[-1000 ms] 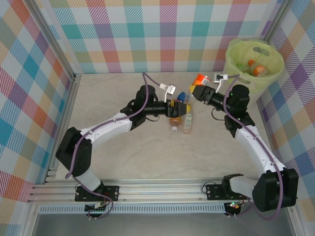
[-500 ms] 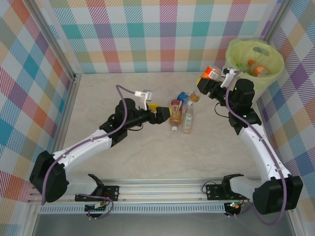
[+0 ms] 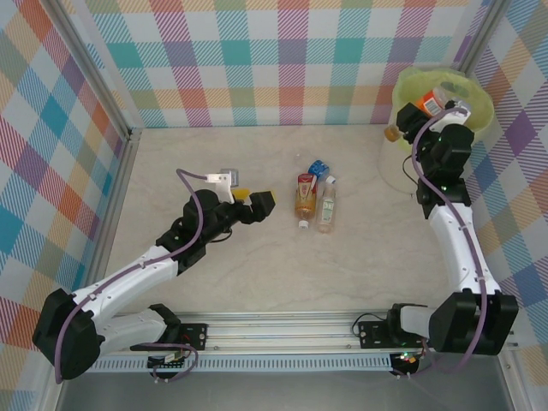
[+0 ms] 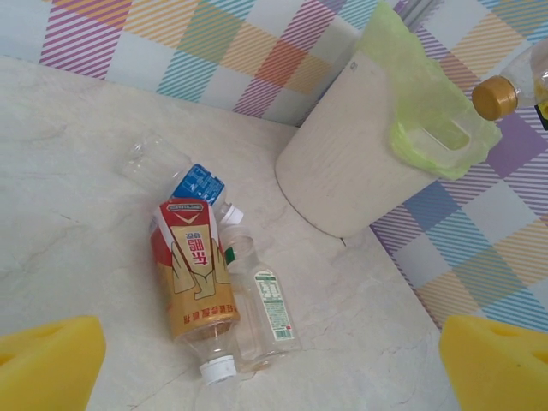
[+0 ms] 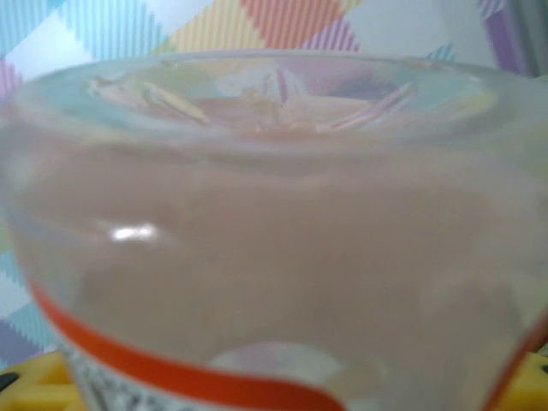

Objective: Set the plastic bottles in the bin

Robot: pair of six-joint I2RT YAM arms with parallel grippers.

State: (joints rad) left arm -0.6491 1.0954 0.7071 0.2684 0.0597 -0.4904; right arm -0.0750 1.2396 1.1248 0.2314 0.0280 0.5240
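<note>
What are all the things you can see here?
blue-label bottle: one, blue, lying mid-table
red-label bottle: one, red and gold, beside it
white-label bottle: one, clear, beside the red one
held bottle: one, orange label, gold cap, by the bin's rim
bin: one, whitish, lime-green bag, far right corner
table: one, pale marble
walls: colourful plaid, all around
left gripper: one, yellow pads, open, left of the lying bottles
right gripper: one, shut on the held bottle

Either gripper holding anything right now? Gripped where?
Right gripper holds an orange-labelled bottle across its upper body, with the gold cap sticking out free, at the bin rim. Left gripper is open and empty.
</note>
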